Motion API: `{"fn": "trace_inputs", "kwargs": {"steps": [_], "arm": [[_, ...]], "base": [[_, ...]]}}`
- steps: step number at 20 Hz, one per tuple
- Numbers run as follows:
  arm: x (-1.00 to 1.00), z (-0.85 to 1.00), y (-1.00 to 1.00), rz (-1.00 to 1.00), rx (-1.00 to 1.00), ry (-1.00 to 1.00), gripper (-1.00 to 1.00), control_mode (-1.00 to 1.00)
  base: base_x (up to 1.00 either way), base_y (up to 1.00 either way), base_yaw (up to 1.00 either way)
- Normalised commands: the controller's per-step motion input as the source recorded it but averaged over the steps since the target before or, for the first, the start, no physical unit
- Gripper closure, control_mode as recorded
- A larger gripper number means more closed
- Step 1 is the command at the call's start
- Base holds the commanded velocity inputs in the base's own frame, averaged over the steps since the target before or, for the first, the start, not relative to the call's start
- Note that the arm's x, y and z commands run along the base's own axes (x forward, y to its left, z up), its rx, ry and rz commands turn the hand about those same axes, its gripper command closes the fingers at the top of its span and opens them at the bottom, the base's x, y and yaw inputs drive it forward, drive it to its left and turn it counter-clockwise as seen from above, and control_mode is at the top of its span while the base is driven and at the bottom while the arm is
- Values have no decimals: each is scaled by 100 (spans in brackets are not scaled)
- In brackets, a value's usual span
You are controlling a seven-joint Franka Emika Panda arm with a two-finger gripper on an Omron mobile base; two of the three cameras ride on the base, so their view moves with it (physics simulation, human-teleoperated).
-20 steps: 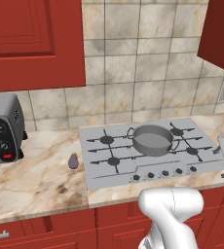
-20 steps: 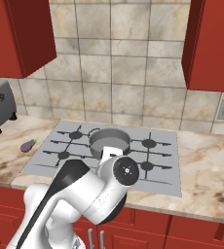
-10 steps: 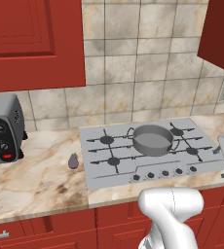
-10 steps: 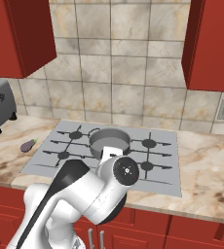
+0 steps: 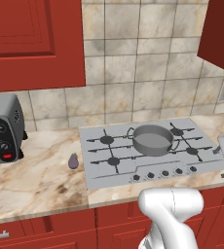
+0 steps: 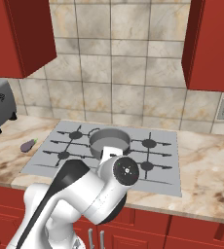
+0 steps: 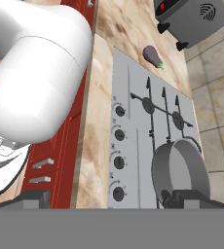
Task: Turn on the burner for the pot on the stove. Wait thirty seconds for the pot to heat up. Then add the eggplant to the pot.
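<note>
The pot (image 5: 153,139) sits on the middle burner of the stove (image 5: 133,163), and in the hand view it lies just beyond the right fingertip of the hand (image 7: 106,197) — not touched. The row of knobs (image 7: 118,152) runs ahead between the fingers. The eggplant (image 5: 73,161) lies on the table (image 5: 36,180) just left of the stove, well away from the hand. The hand is spread wide and holds nothing. No writing is readable — a toaster oven (image 5: 2,129) shows only a red button.
</note>
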Motion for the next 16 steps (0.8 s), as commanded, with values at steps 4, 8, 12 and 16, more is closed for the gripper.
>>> {"fn": "trace_inputs", "kwargs": {"steps": [4,8,12,16], "arm": [[0,0,0,0,0,0,-100,-100],[0,0,0,0,0,0,-100,-100],[0,0,0,0,0,0,-100,-100],[0,0,0,0,0,0,-100,-100]], "base": [[0,0,0],[0,0,0],[0,0,0],[0,0,0]]}}
